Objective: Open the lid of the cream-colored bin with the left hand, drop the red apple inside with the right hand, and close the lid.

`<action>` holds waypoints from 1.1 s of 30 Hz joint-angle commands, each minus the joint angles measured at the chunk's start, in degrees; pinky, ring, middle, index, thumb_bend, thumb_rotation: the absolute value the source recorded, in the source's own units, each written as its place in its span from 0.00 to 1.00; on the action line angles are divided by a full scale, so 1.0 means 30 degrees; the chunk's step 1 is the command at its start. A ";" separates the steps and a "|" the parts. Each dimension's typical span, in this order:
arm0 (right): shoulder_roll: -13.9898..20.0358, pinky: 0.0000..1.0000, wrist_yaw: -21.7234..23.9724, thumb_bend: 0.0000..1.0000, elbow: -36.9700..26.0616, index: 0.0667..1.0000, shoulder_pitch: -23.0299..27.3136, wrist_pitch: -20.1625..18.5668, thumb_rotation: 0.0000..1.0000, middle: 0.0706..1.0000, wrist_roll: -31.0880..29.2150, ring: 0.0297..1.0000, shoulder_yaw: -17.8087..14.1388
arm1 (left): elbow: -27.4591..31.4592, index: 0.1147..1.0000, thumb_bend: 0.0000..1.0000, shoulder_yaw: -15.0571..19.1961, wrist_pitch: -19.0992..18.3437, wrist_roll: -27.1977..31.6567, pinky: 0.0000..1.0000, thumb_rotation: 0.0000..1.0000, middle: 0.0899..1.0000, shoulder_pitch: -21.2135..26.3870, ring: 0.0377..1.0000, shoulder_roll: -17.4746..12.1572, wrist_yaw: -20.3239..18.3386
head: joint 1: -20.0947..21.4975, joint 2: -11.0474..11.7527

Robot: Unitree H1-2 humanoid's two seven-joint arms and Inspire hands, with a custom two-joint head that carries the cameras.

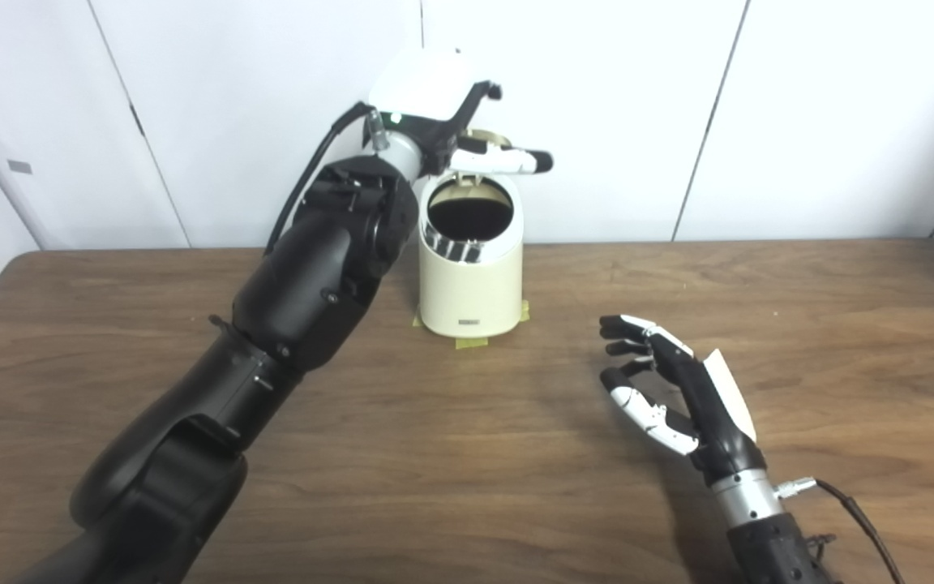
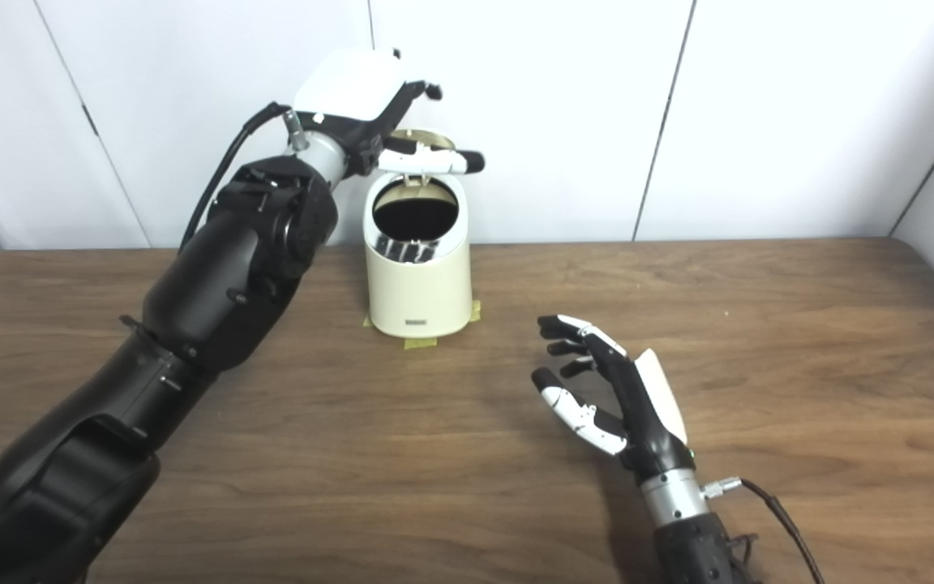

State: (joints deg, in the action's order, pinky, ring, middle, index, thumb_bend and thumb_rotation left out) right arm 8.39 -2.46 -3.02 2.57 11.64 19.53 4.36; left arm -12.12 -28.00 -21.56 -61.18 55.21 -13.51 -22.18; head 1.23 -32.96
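bin [image 1: 471,288] open — front label unreadable

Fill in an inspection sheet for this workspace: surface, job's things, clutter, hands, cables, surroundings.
Surface: brown wooden table.
Job's things: cream-colored bin upright, lid raised, opening dark; no red apple seen.
Clutter: yellow tape at the bin's base; otherwise nothing seen.
Hands: left hand up at the raised lid, grip unclear; right hand open, holding nothing, above the table.
Cables: black cable along the left arm; another at the right wrist.
Surroundings: white wall panels.
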 commanded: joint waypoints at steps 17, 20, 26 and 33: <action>-0.0028 0.58 0.0031 0.19 -0.0114 0.73 0.0541 0.0582 0.57 0.73 -0.0511 0.70 0.0112 | -0.0984 0.83 0.94 -0.0192 -0.0068 -0.1700 1.00 0.99 0.85 0.1304 1.00 -0.0435 0.0596 | -0.0014 0.0020; 0.0007 0.58 0.0108 0.19 -0.0137 0.73 0.0545 0.0491 0.59 0.73 -0.0577 0.70 0.0123 | -0.0431 0.83 0.93 -0.0129 -0.0039 -0.1657 1.00 0.98 0.86 0.1039 1.00 -0.0377 0.0456 | -0.0014 0.0020; -0.0018 0.59 0.0102 0.20 0.0030 0.74 0.0614 0.0455 0.60 0.73 -0.0610 0.71 0.0118 | 0.0542 0.83 0.93 -0.0255 0.0318 -0.1705 1.00 0.97 0.86 0.0598 1.00 -0.0337 0.0562 | -0.0006 0.0052; -0.0074 0.59 0.0169 0.20 -0.0094 0.74 0.0606 0.0237 0.61 0.74 -0.0557 0.71 0.0178 | 0.1182 0.83 0.93 -0.0827 0.0883 -0.2839 1.00 0.97 0.86 0.0372 1.00 -0.0514 0.0558 | 0.0001 0.0031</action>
State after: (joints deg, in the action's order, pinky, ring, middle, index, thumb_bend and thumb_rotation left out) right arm 8.43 -2.01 -2.29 2.82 11.60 18.17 4.85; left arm -10.54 -30.81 -19.42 -67.80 53.26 -14.18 -21.49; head 1.23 -32.78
